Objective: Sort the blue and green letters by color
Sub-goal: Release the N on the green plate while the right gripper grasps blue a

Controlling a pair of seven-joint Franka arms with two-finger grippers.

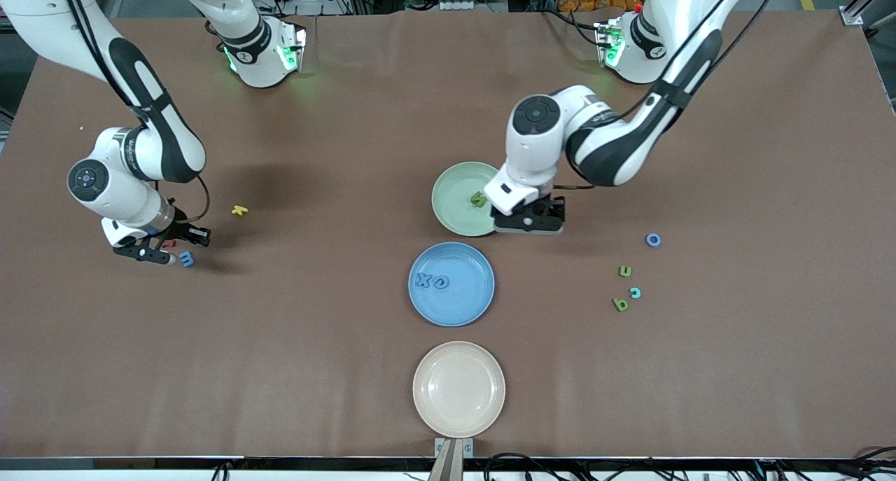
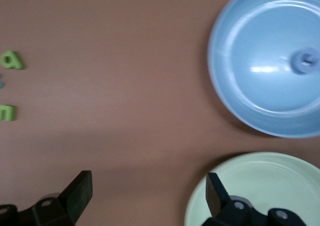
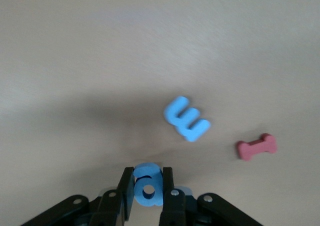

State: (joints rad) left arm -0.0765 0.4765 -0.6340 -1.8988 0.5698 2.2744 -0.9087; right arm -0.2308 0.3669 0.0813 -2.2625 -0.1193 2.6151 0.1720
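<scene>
My right gripper (image 3: 148,186) is shut on a blue letter "a" (image 3: 149,193), low over the table at the right arm's end (image 1: 166,253). Another blue letter (image 3: 186,118) lies on the table beside it (image 1: 187,258). My left gripper (image 2: 148,193) stands open and empty over the bare table beside the green plate's (image 1: 455,187) rim, as the front view shows (image 1: 528,222). One green letter (image 1: 478,199) lies on that plate. The blue plate (image 1: 462,306) holds two blue letters (image 1: 432,281). Toward the left arm's end lie a blue ring letter (image 1: 652,240), a cyan letter (image 1: 635,293) and two green letters (image 1: 625,272) (image 1: 619,304).
A red letter (image 3: 256,146) lies close to my right gripper, and a yellow letter (image 1: 240,210) lies a little farther from the front camera. A cream plate (image 1: 458,388) stands nearest the front camera, in line with the blue and green plates.
</scene>
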